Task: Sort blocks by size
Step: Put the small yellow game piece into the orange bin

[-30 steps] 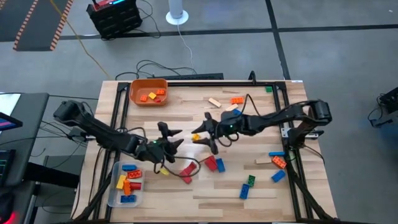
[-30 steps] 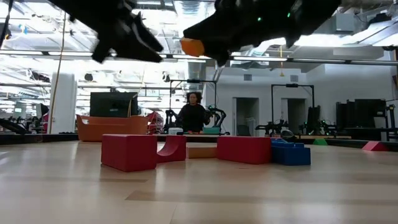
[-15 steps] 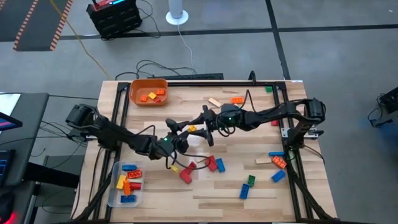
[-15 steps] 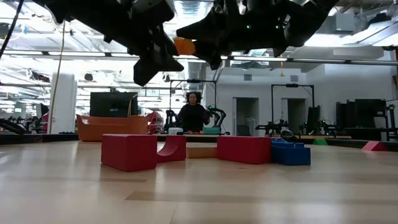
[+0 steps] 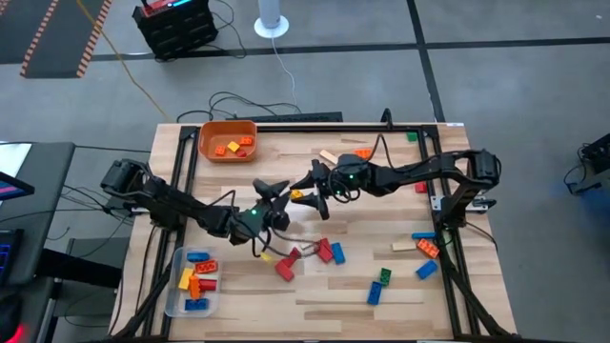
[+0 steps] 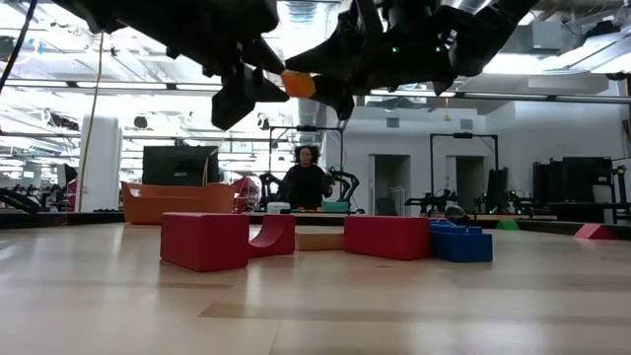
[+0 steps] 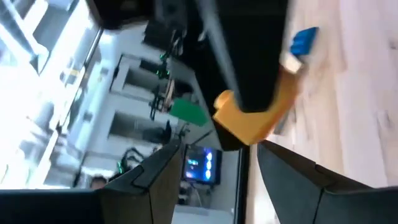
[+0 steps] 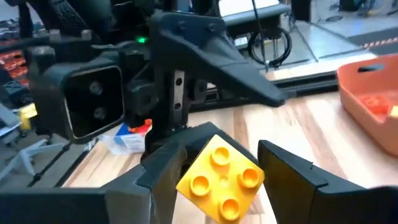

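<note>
right tool [image 5: 307, 195] grips yellow block [image 8: 221, 177], mid-frame above surface [image 5: 381, 286] | left tool [image 5: 272, 200] open, just beside it | progress: partial; some blocks in orange bin [image 5: 205, 143] and clear tub [image 5: 173, 286], many blocks [image 5: 424, 270] loose lower right

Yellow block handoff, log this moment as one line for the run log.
right gripper: holding yellow block above table | left gripper: open, facing block | orange bin: some blocks | clear tub: some blocks

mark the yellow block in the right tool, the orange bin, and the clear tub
yellow block [image 8: 221, 170]: right wrist view, studded top face.
orange bin [image 5: 204, 144]: high view, left rim.
clear tub [image 5: 172, 289]: high view, left wall.
</note>
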